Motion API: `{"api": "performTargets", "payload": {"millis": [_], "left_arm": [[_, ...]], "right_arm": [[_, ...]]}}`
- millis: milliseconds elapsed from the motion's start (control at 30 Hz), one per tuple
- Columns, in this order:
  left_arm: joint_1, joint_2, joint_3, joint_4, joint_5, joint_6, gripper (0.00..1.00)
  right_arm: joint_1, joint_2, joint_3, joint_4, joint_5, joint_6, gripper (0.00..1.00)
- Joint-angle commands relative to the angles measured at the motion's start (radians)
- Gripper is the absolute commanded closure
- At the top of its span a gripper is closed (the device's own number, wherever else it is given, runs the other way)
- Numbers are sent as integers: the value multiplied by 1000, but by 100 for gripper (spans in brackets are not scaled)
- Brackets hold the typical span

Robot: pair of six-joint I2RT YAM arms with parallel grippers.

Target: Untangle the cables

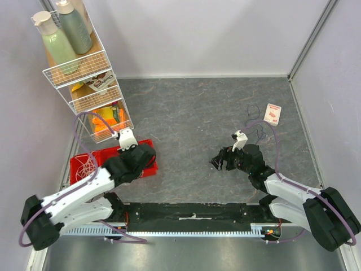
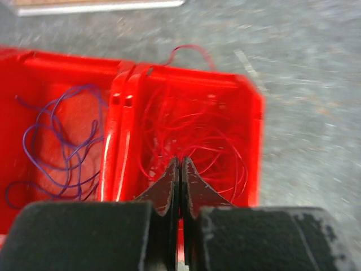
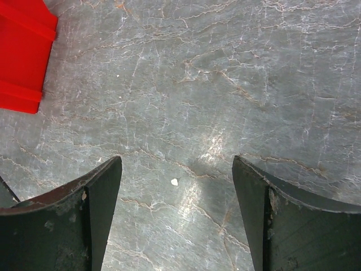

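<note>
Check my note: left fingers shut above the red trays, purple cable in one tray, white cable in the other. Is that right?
Not quite. The other tray holds a red cable, not a white one; the left wrist view shows it. The rest stands: left fingers shut above the red trays, purple cable in one tray.

free: table (image 1: 186,113) around right tool (image 1: 219,162) | obstacles: red bins (image 1: 79,162) (left), wire rack (image 1: 84,73) behind | card (image 1: 273,113) far right

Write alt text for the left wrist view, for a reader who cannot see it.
The shut left hand hangs over a red bin holding a loose heap of red cables. A second red bin, at the picture's left, holds purple cables; grey table lies beyond.
</note>
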Motion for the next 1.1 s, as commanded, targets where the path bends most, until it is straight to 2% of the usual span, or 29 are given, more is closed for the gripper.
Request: {"api": "performTargets", "payload": {"millis": [0, 100, 200, 267, 367, 433, 500, 533, 600, 700, 833, 900, 1067], "left_arm": [[150, 162, -36, 45, 52, -178, 98], [169, 223, -9, 25, 71, -213, 98], [170, 186, -7, 30, 53, -204, 98], [169, 143, -9, 39, 51, -177, 87], [170, 62, -3, 48, 83, -108, 54], [170, -6, 8, 54, 126, -51, 45], [170, -104, 13, 126, 209, 90, 39], [169, -139, 8, 168, 252, 166, 37], [170, -220, -9, 258, 351, 274, 25], [170, -319, -32, 344, 470, 354, 19], [170, -389, -58, 415, 606, 411, 18], [170, -403, -70, 445, 678, 434, 18], [170, -402, -95, 496, 824, 462, 18]], "right_arm": [[1, -4, 35, 21, 19, -18, 14], [1, -11, 31, 18, 18, -18, 14], [1, -28, 32, 8, 30, -12, 14], [1, -41, 55, -47, 59, -4, 14], [1, -64, 150, -219, 215, 40, 14], [-1, -76, 234, -375, 454, 106, 14], [-11, -81, 288, -484, 653, 152, 14], [-24, -76, 304, -508, 720, 165, 15], [-77, -48, 330, -528, 791, 179, 16], [-209, 45, 393, -526, 745, 176, 16], [-344, 226, 492, -511, 699, 162, 11], [-387, 307, 546, -483, 673, 154, 5], [-461, 488, 678, -482, 590, 162, 2]]}}
